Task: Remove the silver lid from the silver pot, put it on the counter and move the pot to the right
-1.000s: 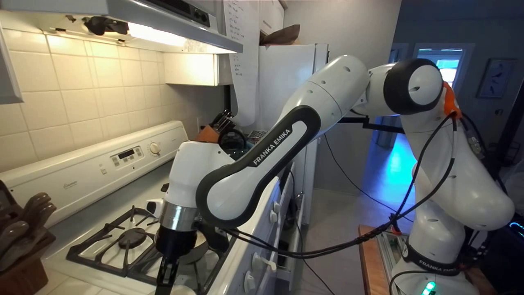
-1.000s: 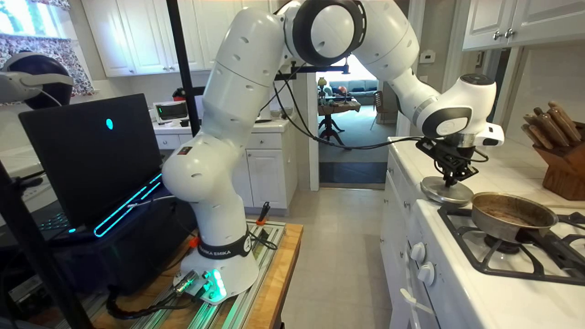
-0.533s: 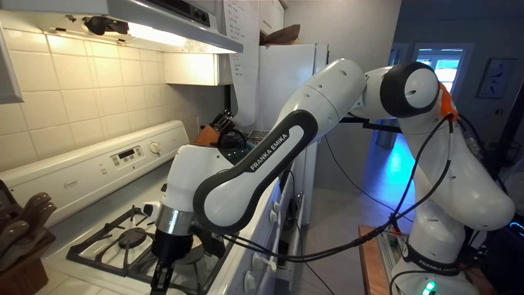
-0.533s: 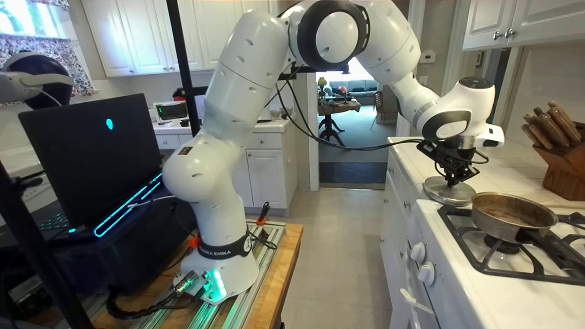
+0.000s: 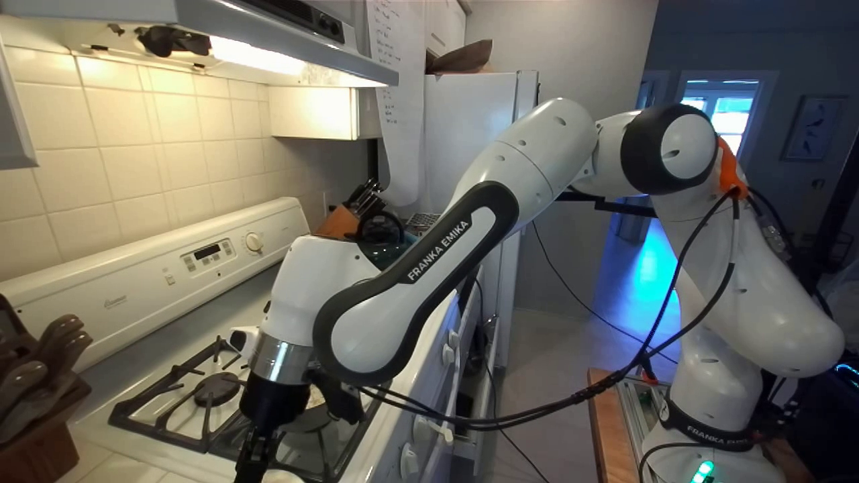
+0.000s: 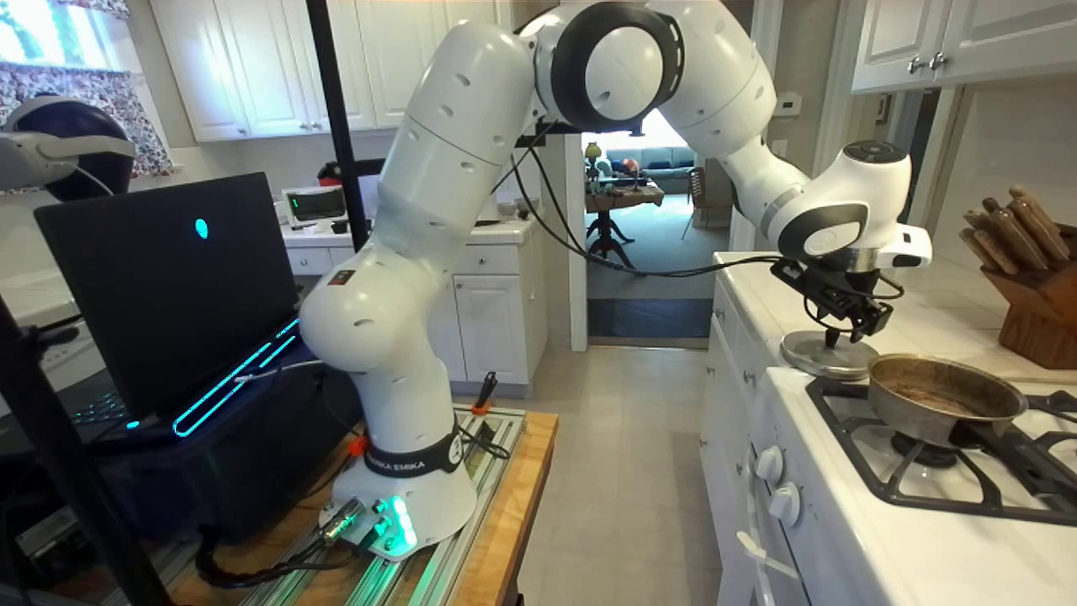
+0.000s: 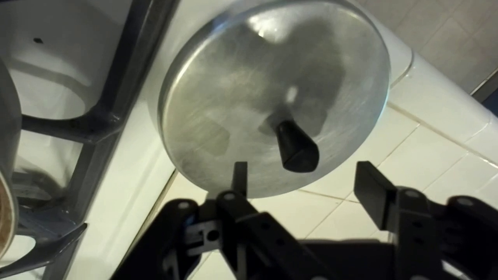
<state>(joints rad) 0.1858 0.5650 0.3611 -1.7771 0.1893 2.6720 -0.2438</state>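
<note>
- Lid [image 7: 268, 93]: lies on the counter [image 7: 443, 155] beside the stove [image 6: 917, 547], rim overlapping the stove's edge.
- Pot [image 6: 913, 412]: sits uncovered on the stove.
- Tool [image 7: 305, 182]: fingers [image 7: 371, 190] apart, clear of the knob [image 7: 297, 149].

White-tiled counter [image 6: 947, 316] under silver lid [image 6: 824, 358] (and a knife block [image 6: 1043, 316]).

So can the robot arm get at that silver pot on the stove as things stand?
Probably yes: the gripper is open and not holding the silver lid, which lies beside the silver pot. The pot is uncovered and nothing seems in the way, though the gripper likely must shift sideways first.
</note>
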